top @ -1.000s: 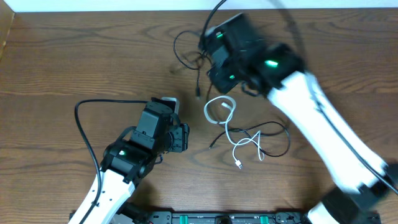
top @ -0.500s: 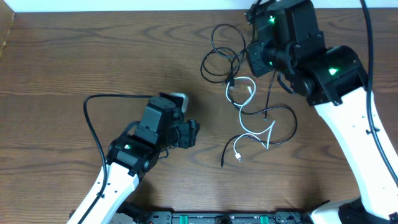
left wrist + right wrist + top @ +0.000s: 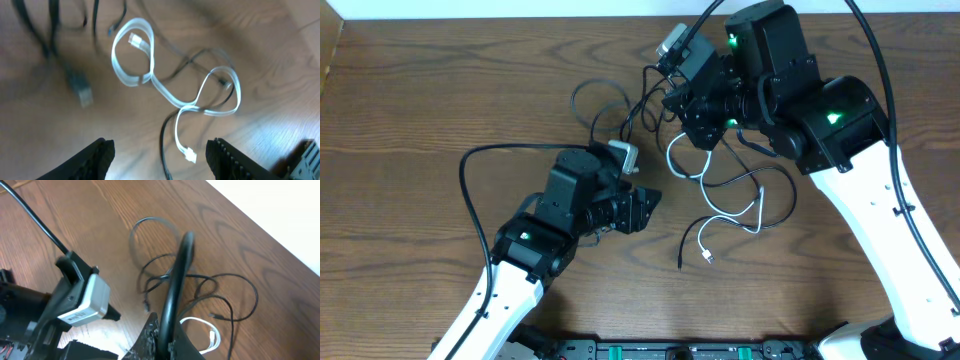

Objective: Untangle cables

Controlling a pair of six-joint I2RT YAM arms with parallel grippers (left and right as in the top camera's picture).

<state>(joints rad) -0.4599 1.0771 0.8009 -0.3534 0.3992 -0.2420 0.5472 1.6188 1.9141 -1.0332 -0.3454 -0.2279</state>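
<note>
The cables lie in a loose tangle at the middle of the table. A white cable curls in loops and ends in a small plug. Thin black cables loop round and across it. My right gripper hovers over the tangle's top, shut on a black cable that arcs up from its jaws. My left gripper stands open just left of the tangle. In the left wrist view the white cable and a black cable end lie ahead of its open fingers.
A thicker black wire curves from the left arm across the table's left half. The table's far edge runs close behind the right gripper. The left arm's wrist camera shows close to the right gripper.
My right gripper has swung back left and slightly nearer, dragging the black loops leftward with it. The left gripper has moved right, closer to the tangle.
</note>
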